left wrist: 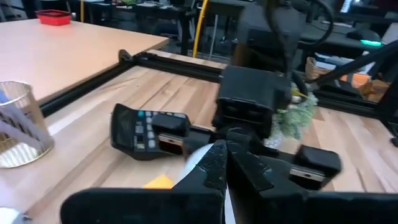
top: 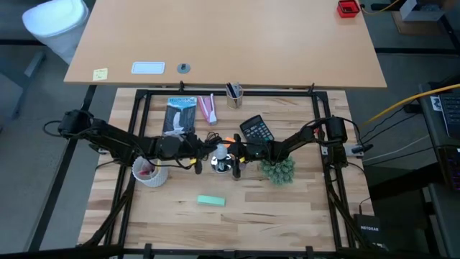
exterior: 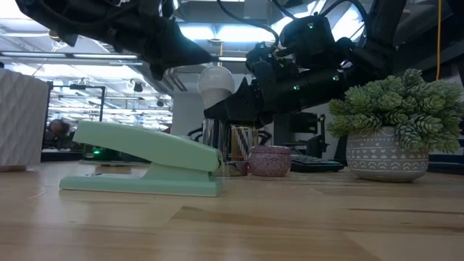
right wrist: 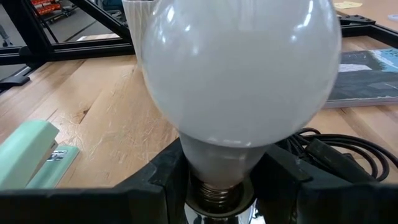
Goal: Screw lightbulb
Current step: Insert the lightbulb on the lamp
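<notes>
The lightbulb, frosted white, stands upright near the table's middle. Its greyish screw base points down into a shiny metal part above the silver disc. My right gripper comes from the table's right, its fingers shut on the bulb's narrow lower end. My left gripper reaches in from the table's left. Its fingers lie close together at the bulb's top, and white glass shows beside them. My left gripper lies at the bulb's top, but I cannot tell whether it touches the glass. My right gripper pinches the bulb's tapered neck, just above the screw base, between its two fingers. The fingers come nearly level from the table's right side. The bulb stands upright, dome up.
A mint stapler lies toward the near edge. A potted plant and a black calculator sit beside my right arm, and a white cup under my left arm. A pink-and-white object, a pen cup and a booklet lie farther back.
</notes>
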